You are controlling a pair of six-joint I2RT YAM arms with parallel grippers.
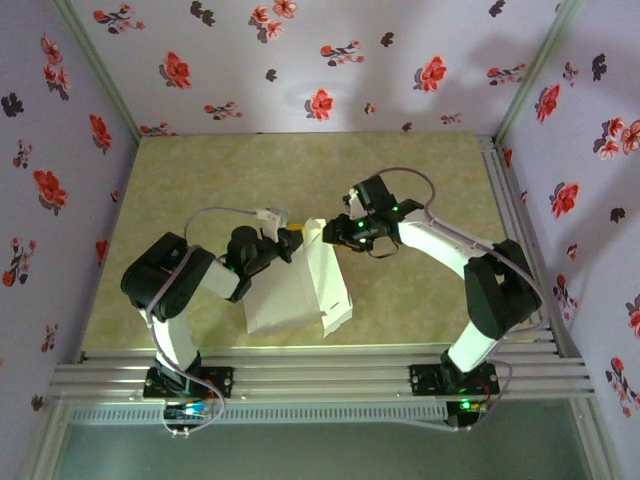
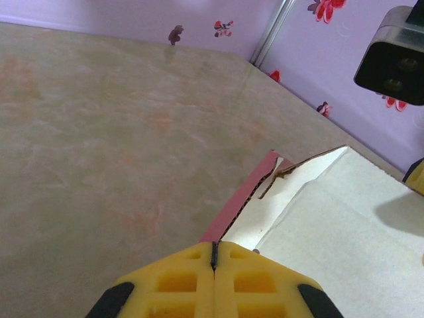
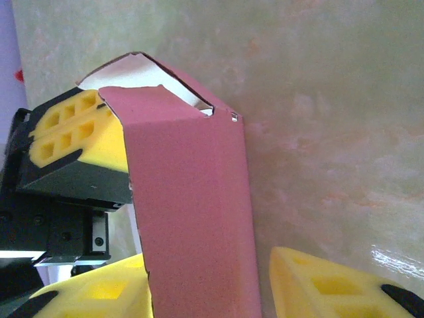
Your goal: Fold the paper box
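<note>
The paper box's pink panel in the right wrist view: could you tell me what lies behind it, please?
The left gripper, shut on the paper box, and the table; the box's inside is mostly covered.

Pale green marbled tabletop (image 1: 420,190) with faint orange mottling, enclosed at the back, left and right by lilac walls (image 1: 300,60) printed with red and dark flowers. Metal posts (image 1: 100,70) mark the two back corners. Grooved aluminium rails (image 1: 320,375) run along the near edge, and a further one lies along the right side.
</note>
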